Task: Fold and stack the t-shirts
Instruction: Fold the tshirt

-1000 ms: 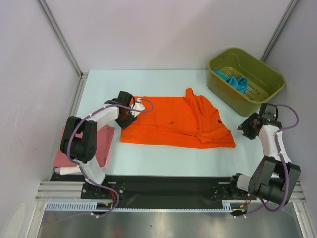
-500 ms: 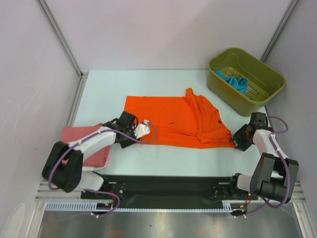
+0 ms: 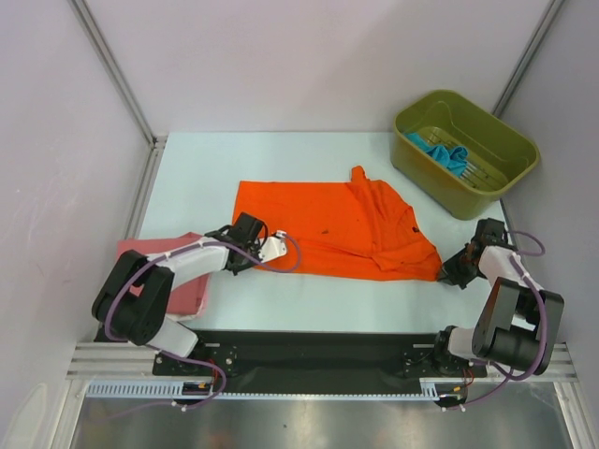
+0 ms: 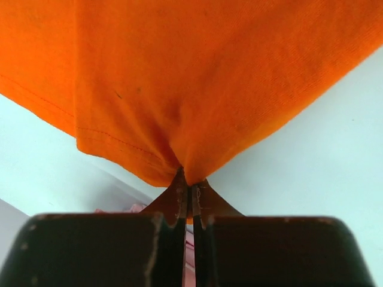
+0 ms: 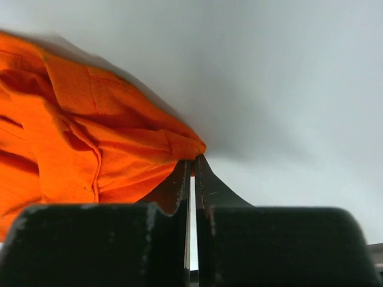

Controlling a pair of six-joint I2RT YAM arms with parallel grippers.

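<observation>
The bright orange t-shirt (image 3: 337, 229) lies spread across the middle of the table. My left gripper (image 3: 249, 253) is shut on its near left corner. In the left wrist view the cloth (image 4: 197, 78) bunches into the closed tips of my left gripper (image 4: 190, 181). My right gripper (image 3: 456, 271) is shut on the shirt's near right corner. The right wrist view shows a folded hem (image 5: 90, 143) pinched at the tips of my right gripper (image 5: 192, 160). A folded pink t-shirt (image 3: 192, 288) lies at the near left, under my left arm. A teal-blue t-shirt (image 3: 447, 154) lies crumpled in the bin.
An olive-green plastic bin (image 3: 505, 178) stands at the back right corner, just beyond my right arm. Grey walls with metal posts close in the table on the left, back and right. The black base rail (image 3: 309, 351) runs along the near edge.
Both arms came down to the orange shirt's near edge, the left from its left side, the right from off to the side. Both grippers went from open to shut on its near corners.
</observation>
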